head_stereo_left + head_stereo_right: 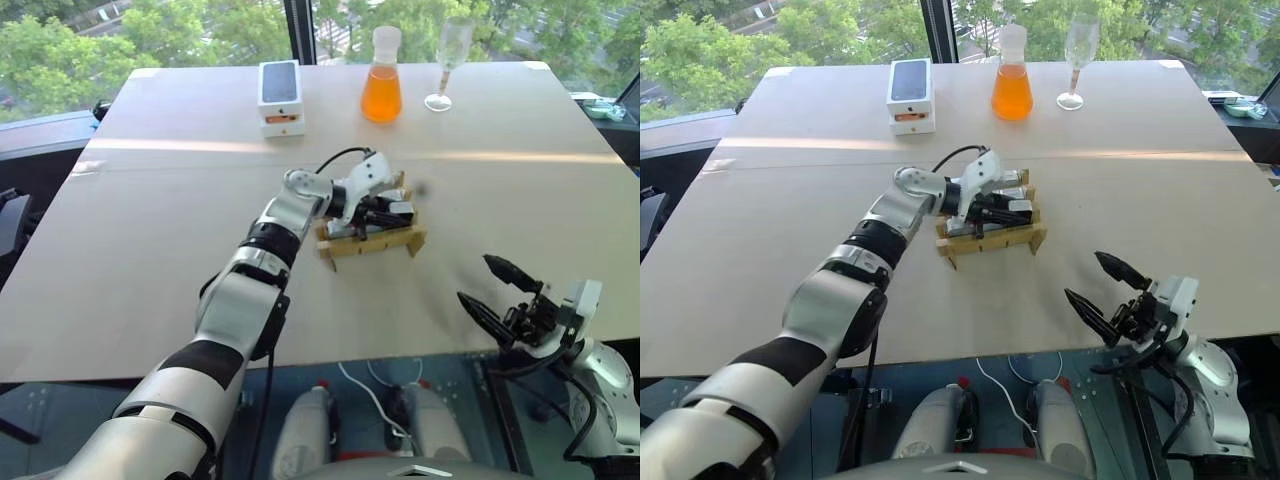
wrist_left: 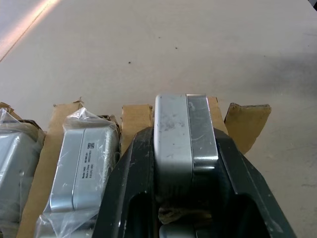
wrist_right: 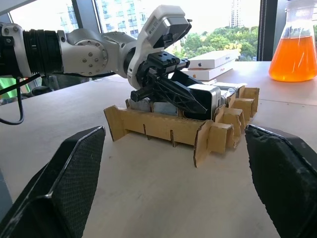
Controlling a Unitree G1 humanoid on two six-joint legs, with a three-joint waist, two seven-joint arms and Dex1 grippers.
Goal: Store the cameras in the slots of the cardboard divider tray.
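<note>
The cardboard divider tray (image 1: 378,243) stands in the middle of the table. My left gripper (image 1: 388,214) hangs over the tray's right end, shut on a silver-grey camera (image 2: 181,134) that sits low among the cardboard strips (image 3: 163,130). Beside it, two plastic-wrapped cameras (image 2: 84,163) lie in neighbouring slots. My right gripper (image 1: 478,280) is open and holds nothing, near the table's front edge to the right, apart from the tray; its black fingers (image 3: 69,173) frame the tray in the right wrist view.
A white phone box (image 1: 280,95) with a black top, a flask of orange liquid (image 1: 381,90) and a wine glass (image 1: 447,60) stand at the far edge. The table's front edge runs just below my right gripper.
</note>
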